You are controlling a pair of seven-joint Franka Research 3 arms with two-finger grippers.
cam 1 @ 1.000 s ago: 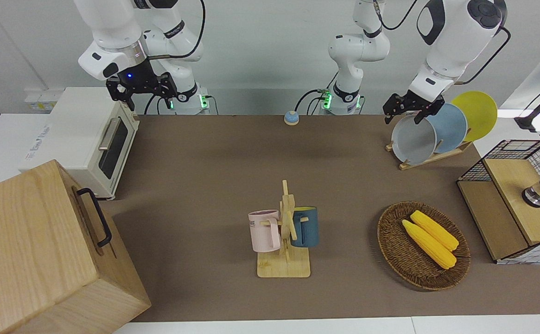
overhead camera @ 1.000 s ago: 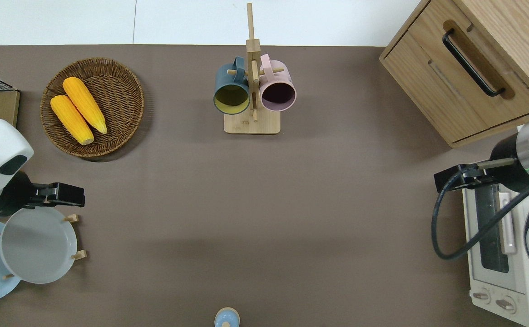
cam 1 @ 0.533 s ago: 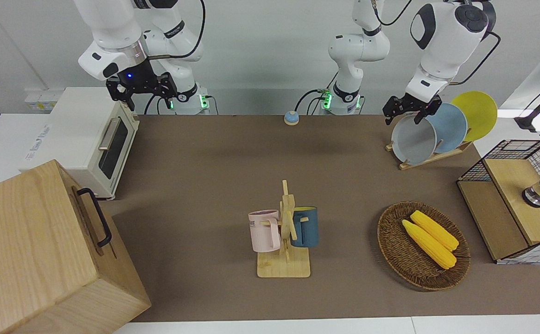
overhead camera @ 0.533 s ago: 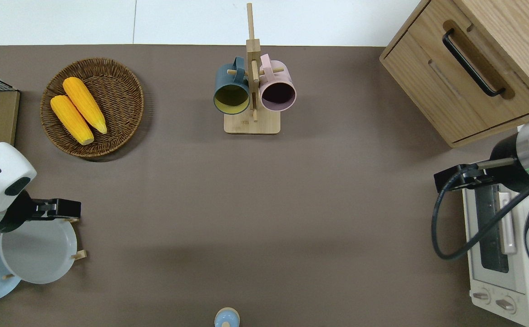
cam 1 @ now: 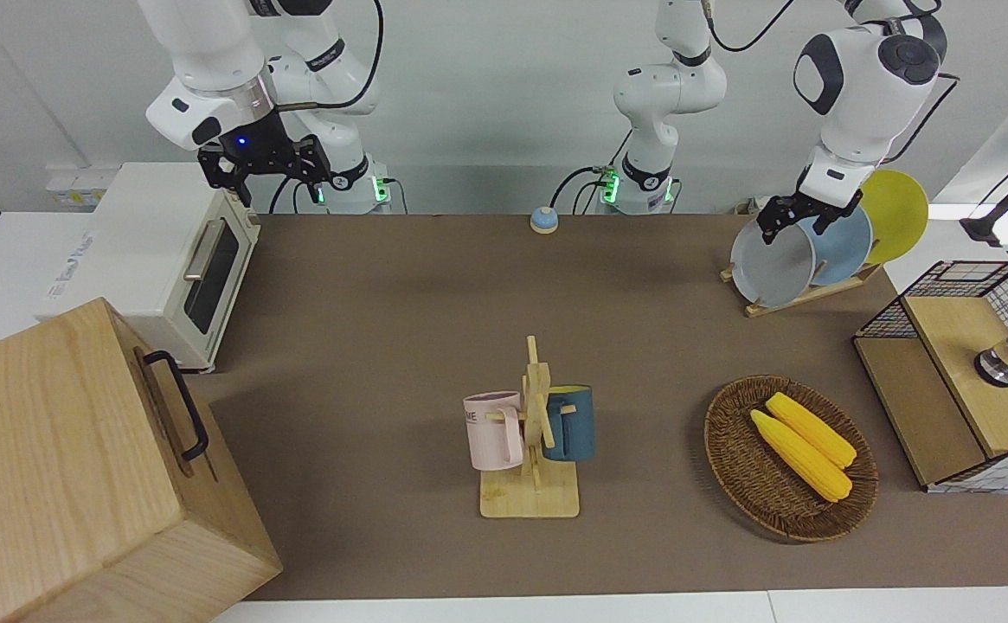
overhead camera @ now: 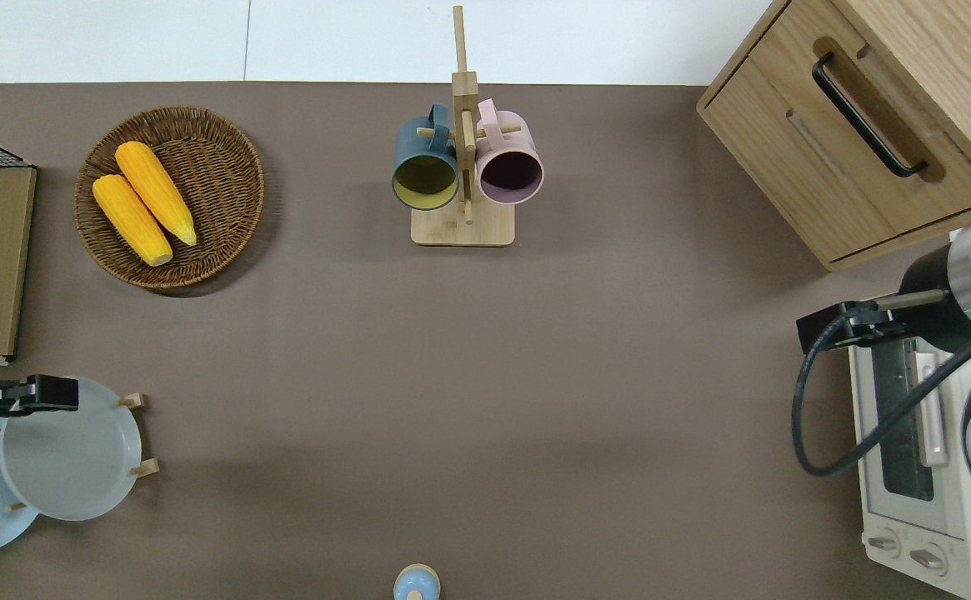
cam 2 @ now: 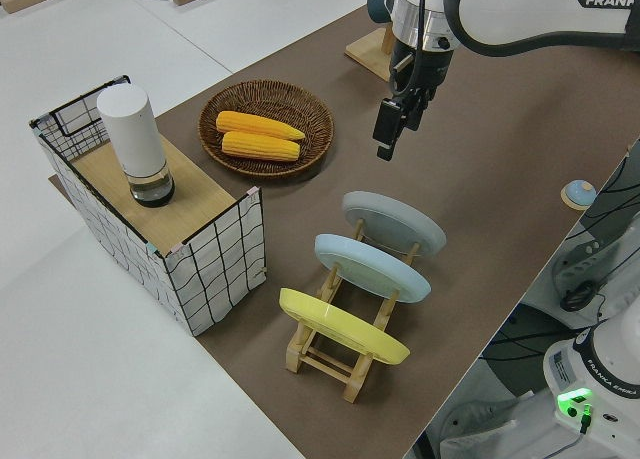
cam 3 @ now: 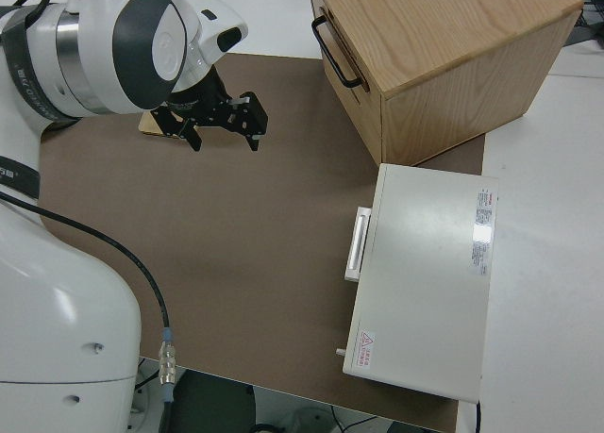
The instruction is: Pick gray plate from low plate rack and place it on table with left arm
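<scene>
While the gray plate (cam 1: 772,266) leans untouched in the low plate rack (cam 1: 802,294), at about two o'clock on the table (cam 1: 434,311) in the front view, nothing of the task is done: gripping, lifting and placing remain. The left claw (cam 1: 796,218) hangs over the plate's upper rim, pointing down, fingers apart. The right arm is parked, its claw (cam 3: 219,122) open.

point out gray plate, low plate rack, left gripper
gray plate (cam 1: 770,265): front view, middle of its face.
low plate rack (cam 1: 802,296): front view, wooden rail under the plates.
left gripper (cam 1: 791,223): front view, between its fingertips.
</scene>
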